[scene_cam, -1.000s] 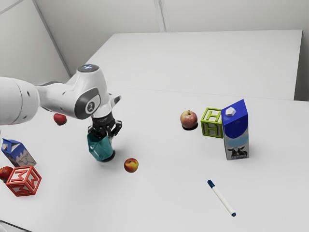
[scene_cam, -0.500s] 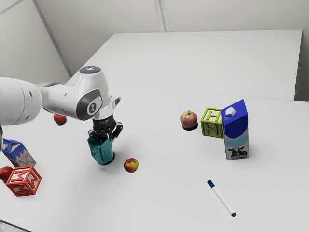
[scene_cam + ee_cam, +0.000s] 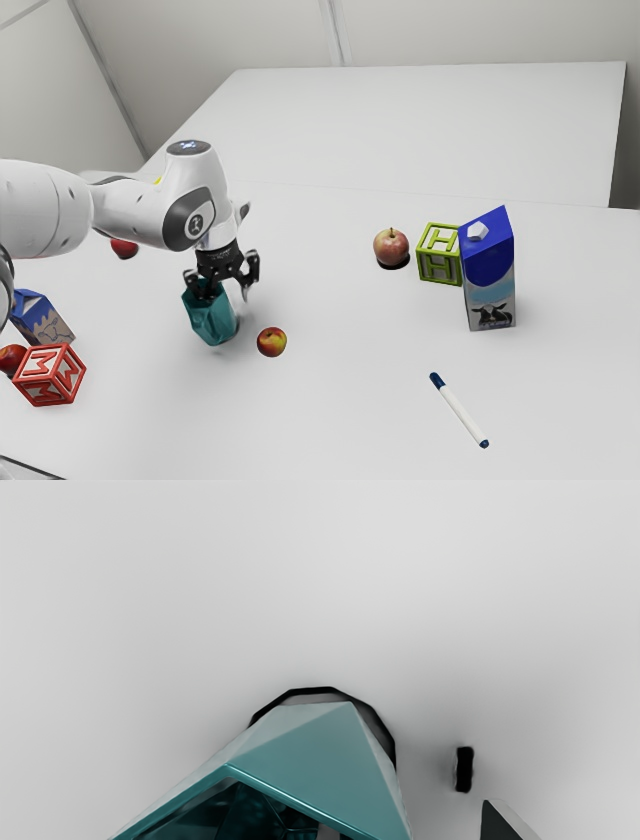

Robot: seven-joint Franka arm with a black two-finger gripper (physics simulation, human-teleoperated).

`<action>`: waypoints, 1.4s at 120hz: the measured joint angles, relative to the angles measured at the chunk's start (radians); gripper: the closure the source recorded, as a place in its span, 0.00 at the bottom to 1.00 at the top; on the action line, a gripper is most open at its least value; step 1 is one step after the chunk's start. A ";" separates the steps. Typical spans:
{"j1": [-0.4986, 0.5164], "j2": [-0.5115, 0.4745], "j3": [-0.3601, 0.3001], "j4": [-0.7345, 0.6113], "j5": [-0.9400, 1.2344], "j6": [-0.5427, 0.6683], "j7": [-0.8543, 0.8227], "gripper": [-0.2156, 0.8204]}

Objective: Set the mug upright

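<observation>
One teal mug point(image 3: 212, 318), apparently upright, base on the desk point(image 3: 350, 410), beneath the hand point(image 3: 229, 290), which is open astride its wall, a placement suiting either gripping or release.

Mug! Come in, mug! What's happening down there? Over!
End effector open, one finger inside mug, one outside. Mug mouth-up, looks nearly upright. Yellow-red fruit close by, not touching mug. Over.

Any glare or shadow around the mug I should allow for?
Wrist view: a bright glint along the rim of the mug, its inside mostly dark, soft grey shading on the table; exterior view: fairly even light, dark shadow beneath the apple.
</observation>
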 joint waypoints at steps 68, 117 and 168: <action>0.000 -0.021 0.000 0.038 0.001 -0.013 0.012 0.23; -0.004 -0.109 -0.001 0.130 0.028 -0.118 0.055 0.21; 0.128 -0.108 -0.107 0.414 0.083 -0.340 0.365 0.21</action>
